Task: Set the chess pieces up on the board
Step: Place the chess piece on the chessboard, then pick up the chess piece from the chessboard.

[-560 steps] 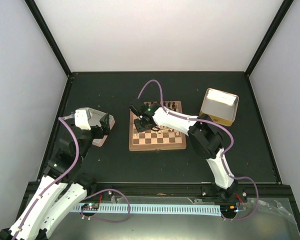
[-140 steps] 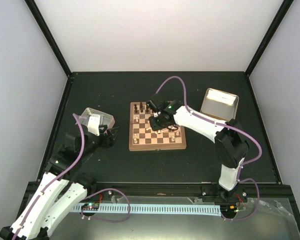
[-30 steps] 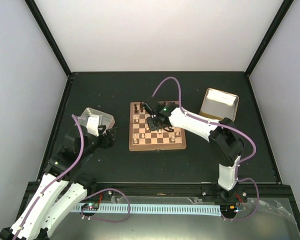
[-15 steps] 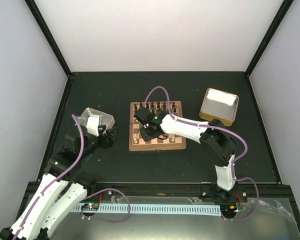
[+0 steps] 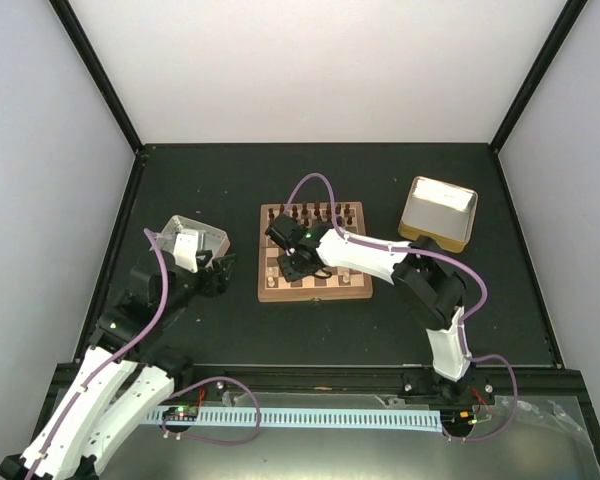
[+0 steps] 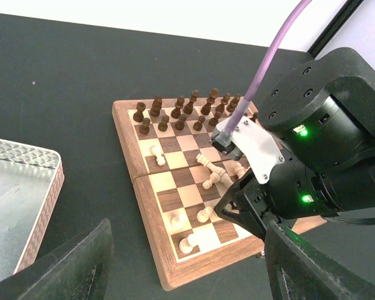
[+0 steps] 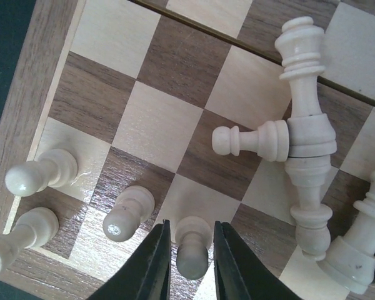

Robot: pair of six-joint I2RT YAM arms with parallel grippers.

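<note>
The board point(image 5: 315, 294) lies mid-table, with dark pieces lined along its far rows. My right gripper point(image 7: 192, 234) hangs over the near left corner. Its jaws stand open on either side of an upright pale pawn point(image 7: 192, 256), with a thin gap on each side. More pale pawns point(image 7: 128, 212) point(image 7: 40, 174) stand beside it. Other pale pieces point(image 7: 303, 125) lie toppled mid-board, a pawn point(image 7: 253, 140) among them. My left gripper point(image 6: 194, 278) is open and empty, off the board's left side. From there the board point(image 6: 151, 244) and the right arm's wrist point(image 6: 319, 162) are in sight.
A shallow metal tray point(image 5: 205, 232) sits left of the board, close to the left gripper point(image 5: 220, 270). Another tray point(image 5: 438, 212) stands at the back right. A purple cable point(image 5: 315, 182) arches over the board's far edge. Dark pieces point(image 6: 175, 112) fill the far rows.
The right gripper moved from mid-board to the near left corner, and its jaws have parted around the pawn now standing there. The left arm has moved a little.
</note>
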